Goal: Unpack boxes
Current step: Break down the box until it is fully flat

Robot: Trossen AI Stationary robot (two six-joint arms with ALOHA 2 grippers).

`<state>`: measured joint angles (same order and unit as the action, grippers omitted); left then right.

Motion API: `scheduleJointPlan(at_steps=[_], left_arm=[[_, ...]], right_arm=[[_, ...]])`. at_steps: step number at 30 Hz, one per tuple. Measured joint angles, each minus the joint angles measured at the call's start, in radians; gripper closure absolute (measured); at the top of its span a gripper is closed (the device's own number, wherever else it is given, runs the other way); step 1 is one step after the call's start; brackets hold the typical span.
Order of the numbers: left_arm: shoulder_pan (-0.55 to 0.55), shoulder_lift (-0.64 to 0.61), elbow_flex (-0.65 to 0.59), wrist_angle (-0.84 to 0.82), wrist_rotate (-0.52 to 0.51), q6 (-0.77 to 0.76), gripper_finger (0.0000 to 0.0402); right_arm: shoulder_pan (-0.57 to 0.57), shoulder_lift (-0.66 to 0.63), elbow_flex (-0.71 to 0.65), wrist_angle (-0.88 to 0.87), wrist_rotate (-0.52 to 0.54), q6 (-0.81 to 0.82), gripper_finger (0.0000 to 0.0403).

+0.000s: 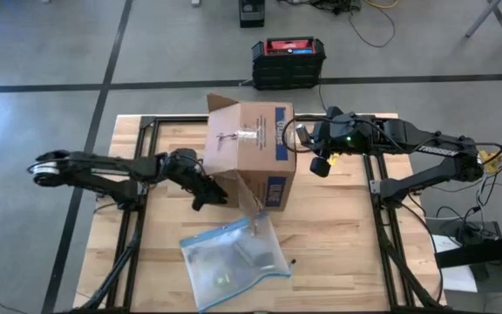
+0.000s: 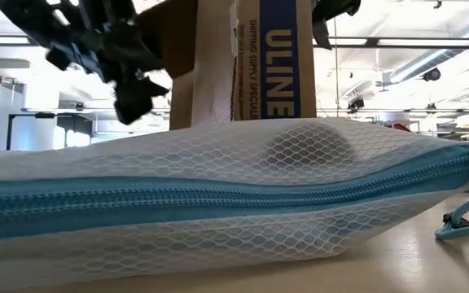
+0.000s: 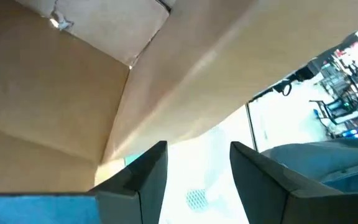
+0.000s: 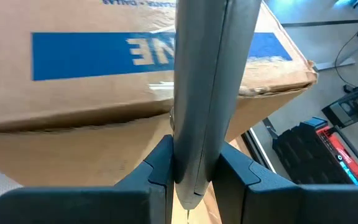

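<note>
The brown cardboard box [image 1: 251, 144] with blue ULINE labels stands mid-table, its flaps spread at its far-left corner and near side. My left gripper [image 1: 206, 194] is open at the box's near-left corner, under a cardboard flap [image 3: 73, 93]; in the left wrist view [image 3: 197, 168] nothing lies between its fingers. My right gripper [image 1: 305, 139] is at the box's right side, shut on a long grey bar [image 4: 201, 74]. A clear blue-edged zip pouch [image 1: 234, 257] lies flat on the table near the box's near side and fills the low view [image 2: 218, 195]. My right gripper pinches the grey bar between its two fingers [image 4: 157, 168], near the bar's pointed end [image 4: 188, 199]. The bar stands crosswise to the fingers, back toward the wrist camera, and hides part of the box's labelled side [image 4: 92, 50] from view. Whether the bar touches the box, I cannot tell.
A black crate with a red top [image 1: 288, 61] sits on the floor beyond the table's far edge. Black frame rails [image 1: 133, 218] cross the wooden tabletop on both sides. Bare wood [image 1: 338, 244] shows to the right of the pouch.
</note>
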<state>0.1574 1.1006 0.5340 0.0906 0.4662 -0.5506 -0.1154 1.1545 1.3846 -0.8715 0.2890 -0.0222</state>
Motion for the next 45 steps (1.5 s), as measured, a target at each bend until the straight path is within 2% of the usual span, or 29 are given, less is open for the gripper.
scheduleJointPlan(at_steps=[6, 11, 15, 19, 25, 31, 33, 35, 37, 38, 41, 45], left_arm=[[-0.021, -0.187, 0.0, -0.194, -0.065, -0.059, 0.0245], [-0.069, -0.331, 0.0, -0.347, -0.087, -0.173, 0.0245], [-0.123, -0.432, 0.01, -0.332, -0.232, -0.213, 0.0245], [-0.142, -0.446, 0.111, -0.321, -0.414, -0.081, 0.0245], [-0.125, -0.284, 0.363, -0.352, -0.546, 0.222, 0.0245], [-0.052, -0.05, 0.611, -0.349, -0.525, 0.428, 0.0246], [-0.003, 0.049, 0.698, -0.398, -0.477, 0.475, 0.0246], [0.049, 0.147, 0.784, -0.338, -0.418, 0.521, 0.0246], [0.093, 0.224, 0.852, -0.395, -0.34, 0.557, 0.0246], [0.114, 0.272, 0.897, -0.368, -0.312, 0.582, 0.0246], [0.152, 0.387, 1.013, -0.416, -0.259, 0.645, 0.0246], [0.171, 0.528, 1.157, -0.519, -0.242, 0.74, 0.0246]], right_arm=[[0.0, -0.011, 0.0, -0.003, 0.03, 0.043, 0.0346], [0.0, -0.021, 0.0, -0.021, 0.077, 0.115, 0.0346], [0.001, -0.055, 0.001, -0.009, 0.165, 0.191, 0.0346], [0.012, -0.079, 0.002, 0.045, 0.277, 0.272, 0.0346], [0.044, -0.049, 0.002, 0.201, 0.374, 0.377, 0.0346], [0.101, -0.006, 0.0, 0.26, 0.595, 0.474, 0.0346], [0.116, 0.005, 0.0, 0.268, 0.646, 0.522, 0.0346], [0.124, 0.01, -0.004, 0.277, 0.667, 0.563, 0.0346], [0.127, 0.025, -0.008, 0.288, 0.684, 0.606, 0.0346], [0.127, 0.026, -0.008, 0.293, 0.686, 0.615, 0.0346], [0.126, 0.054, -0.011, 0.3, 0.72, 0.631, 0.0346], [0.126, 0.084, -0.013, 0.32, 0.765, 0.635, 0.0346]])
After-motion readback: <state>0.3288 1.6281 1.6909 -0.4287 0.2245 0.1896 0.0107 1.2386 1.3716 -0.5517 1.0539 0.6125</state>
